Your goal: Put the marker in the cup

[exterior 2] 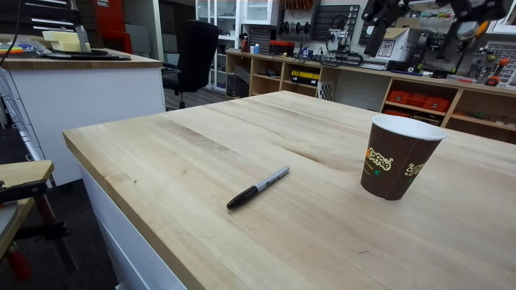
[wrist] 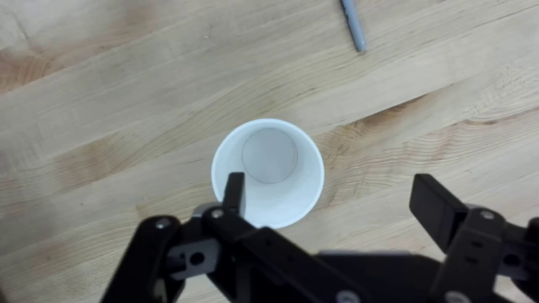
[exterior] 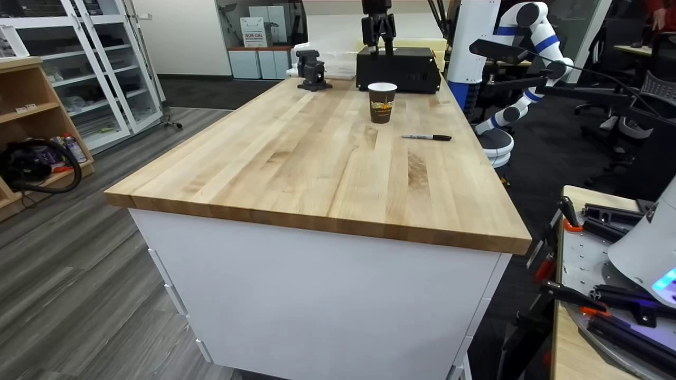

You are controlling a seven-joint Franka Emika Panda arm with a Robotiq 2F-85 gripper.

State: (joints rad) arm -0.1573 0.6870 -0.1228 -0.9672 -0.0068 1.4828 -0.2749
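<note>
- My gripper (wrist: 330, 189) stands wide apart, with nothing between its fingers (wrist: 438, 210); they fill the bottom of the wrist view, and in both exterior views the gripper hangs near the top of the frame.
- Below it, around the middle of the wrist view, the cup (wrist: 273, 164) stands upright, its visible inside bare, the gripper well clear of it.
- Farther out, the marker (exterior 2: 260, 187) lies flat on the tabletop (exterior 2: 322, 241), mid-frame in an exterior view, apart from the cup, its black cap toward the lower left.
- I judge this the approach, the pick not yet made. Next I need to travel toward the top of the wrist view, square the fingers across the barrel, go down close to the tabletop and pinch; a thin marker leaves little room for error. I expect to tip it upright before the cup.
- Hard to make out: the wrist view's top edge cuts off the marker's capped end, and the finger on the left of that frame covers part of the cup's rim. Where the fingertips overlap the black box (exterior: 398, 74) in an exterior view, I can't tell the gap in depth.
</note>
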